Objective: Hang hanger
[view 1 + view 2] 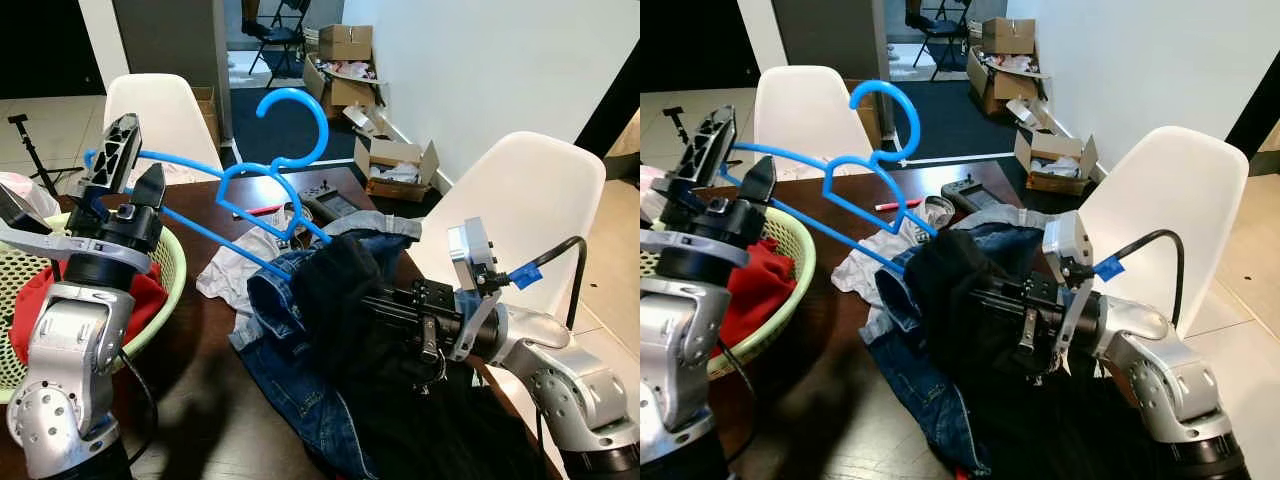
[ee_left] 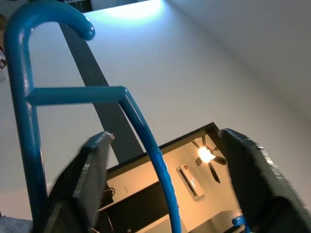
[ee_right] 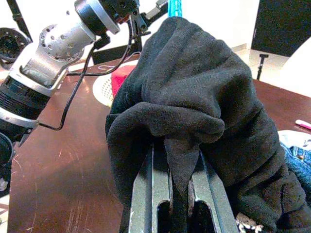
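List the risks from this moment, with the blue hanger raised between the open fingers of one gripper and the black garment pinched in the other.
The left gripper is open around the blue plastic hanger, so it may swing or twist. The right gripper pinches only a fold of the black fabric garment, which could slip free or drag the blue denim jeans beneath.

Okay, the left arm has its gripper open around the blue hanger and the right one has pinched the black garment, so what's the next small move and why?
Probably close the left gripper on the blue plastic hanger. The left gripper is open around that hanger, raised above the dark wooden table, its lower end already reaching the clothes pile, while the garment is already over that end.
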